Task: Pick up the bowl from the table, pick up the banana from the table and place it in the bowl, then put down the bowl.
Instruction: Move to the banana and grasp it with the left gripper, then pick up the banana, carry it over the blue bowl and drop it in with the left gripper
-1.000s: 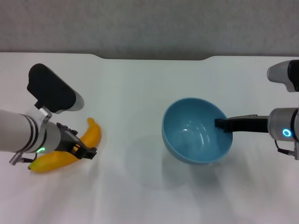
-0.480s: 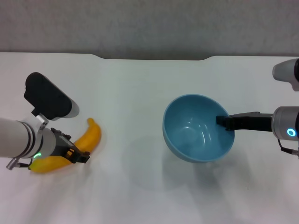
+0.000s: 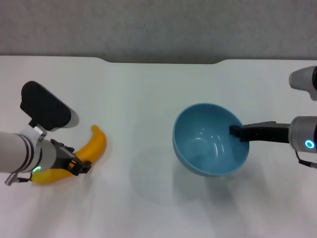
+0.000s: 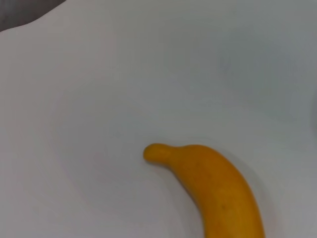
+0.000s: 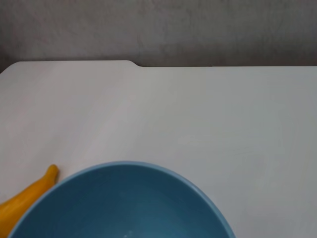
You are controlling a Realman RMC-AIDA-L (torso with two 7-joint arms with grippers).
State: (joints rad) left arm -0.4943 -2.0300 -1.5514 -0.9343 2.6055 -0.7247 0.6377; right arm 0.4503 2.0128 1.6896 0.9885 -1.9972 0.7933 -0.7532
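Note:
The light blue bowl (image 3: 205, 144) hangs tilted a little above the white table (image 3: 148, 89), with its shadow on the surface below. My right gripper (image 3: 237, 132) is shut on the bowl's right rim. The bowl also fills the lower part of the right wrist view (image 5: 124, 203). The yellow-orange banana (image 3: 95, 145) lies on the table at the left. My left gripper (image 3: 75, 166) is open and sits low over the banana's middle, straddling it. The banana also shows in the left wrist view (image 4: 218, 188) and in the right wrist view (image 5: 25, 198).
The table's far edge has a raised notch (image 3: 163, 62) against a grey wall. Bare white surface lies between the banana and the bowl.
My left gripper has slid back to the left along the banana, which has stayed put. The bowl and my right gripper have drifted slightly right and down.

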